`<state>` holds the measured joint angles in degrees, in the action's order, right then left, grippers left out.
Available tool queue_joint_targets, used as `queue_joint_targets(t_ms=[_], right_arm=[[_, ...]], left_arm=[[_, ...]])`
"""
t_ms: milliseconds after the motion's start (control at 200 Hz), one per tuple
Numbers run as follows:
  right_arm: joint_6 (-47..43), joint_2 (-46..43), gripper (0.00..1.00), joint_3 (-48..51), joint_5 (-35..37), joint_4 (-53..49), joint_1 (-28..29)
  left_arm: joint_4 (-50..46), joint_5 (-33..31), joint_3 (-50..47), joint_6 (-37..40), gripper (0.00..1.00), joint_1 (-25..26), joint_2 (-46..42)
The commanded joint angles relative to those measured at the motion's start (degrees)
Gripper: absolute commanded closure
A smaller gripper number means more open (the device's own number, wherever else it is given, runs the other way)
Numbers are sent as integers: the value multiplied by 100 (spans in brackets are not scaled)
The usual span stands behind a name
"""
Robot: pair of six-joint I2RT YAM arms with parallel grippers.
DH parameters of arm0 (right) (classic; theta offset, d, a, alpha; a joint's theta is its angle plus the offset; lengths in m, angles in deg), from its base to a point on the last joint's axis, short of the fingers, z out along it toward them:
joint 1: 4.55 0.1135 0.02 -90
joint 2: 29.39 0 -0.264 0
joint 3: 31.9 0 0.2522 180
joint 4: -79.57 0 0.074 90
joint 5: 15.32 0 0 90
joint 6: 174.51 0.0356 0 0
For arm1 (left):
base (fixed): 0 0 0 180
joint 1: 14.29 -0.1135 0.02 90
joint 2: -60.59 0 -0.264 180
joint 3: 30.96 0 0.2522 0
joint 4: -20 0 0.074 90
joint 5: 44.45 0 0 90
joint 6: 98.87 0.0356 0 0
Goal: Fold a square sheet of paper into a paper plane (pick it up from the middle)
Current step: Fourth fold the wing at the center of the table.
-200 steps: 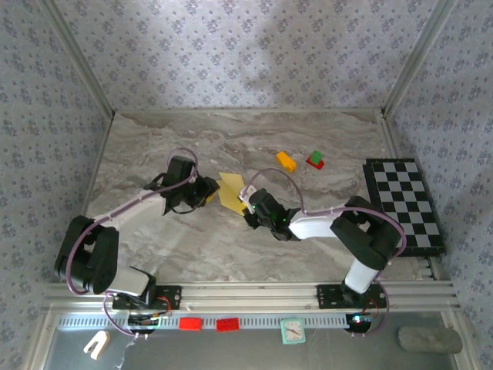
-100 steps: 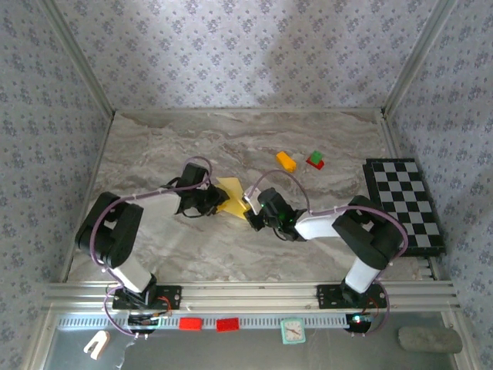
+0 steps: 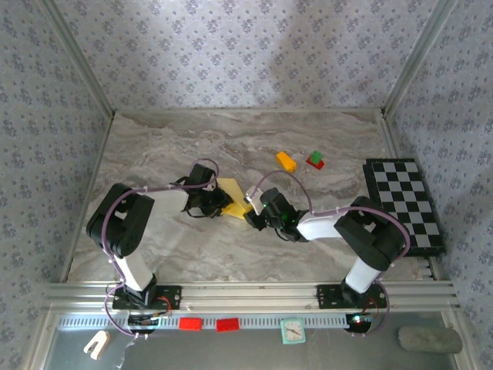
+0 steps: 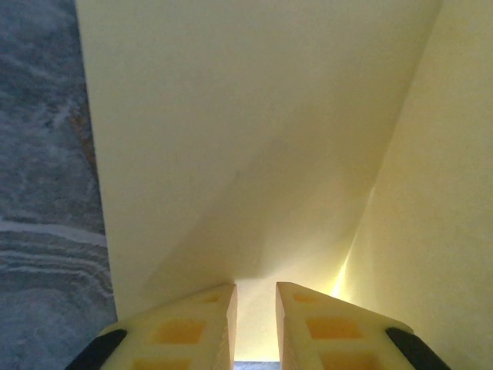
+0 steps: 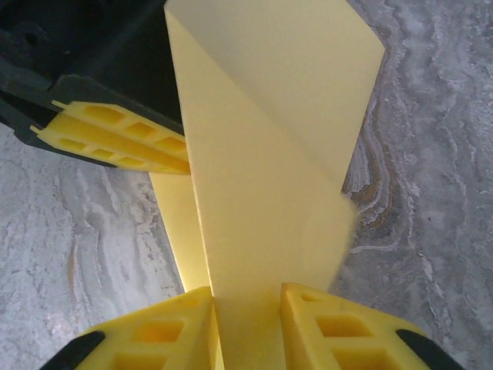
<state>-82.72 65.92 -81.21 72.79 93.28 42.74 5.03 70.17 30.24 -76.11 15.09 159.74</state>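
The folded yellow sheet of paper [image 3: 233, 193] sits near the middle of the marble worktop [image 3: 154, 154], between the two arms. The left gripper [image 3: 219, 202] meets it from 9 o'clock. In the left wrist view its fingers [image 4: 177, 335] are nearly together, with a small gap between them, and a diagonal crease runs up toward 1 o'clock. The right gripper [image 3: 256, 216] comes in from 4 o'clock. In the right wrist view its fingers are parted around a narrow folded flap that stands up toward 12 o'clock. An orange block [image 3: 286, 161] and a green-and-red block [image 3: 315, 160] lie at 2 o'clock from the sheet. A checkered board [image 3: 404, 204] lies at 3 o'clock.
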Motion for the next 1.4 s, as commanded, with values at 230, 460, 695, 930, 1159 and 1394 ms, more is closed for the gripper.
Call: queue_joint_targets(t_ms=[230,460,695,930,1159,1394], right_arm=[[-271,324,64,-372,342,-184,198],[-284,436,65,-467,435,-250,211],[-284,444,79,-444,313,-276,207],[-150,437,85,-461,-92,-321,114],[238,542,85,-512,-844,-426,-114],[696,638,85,-533,-1374,-400,-305]], left_arm=[[-476,-151,126,141,79,25,104],[-476,-150,138,137,79,44,87],[-503,-185,128,136,79,50,15],[-681,-358,143,220,82,47,-221],[-1009,-643,151,381,82,44,-683],[-897,-710,-66,453,82,45,-1096]])
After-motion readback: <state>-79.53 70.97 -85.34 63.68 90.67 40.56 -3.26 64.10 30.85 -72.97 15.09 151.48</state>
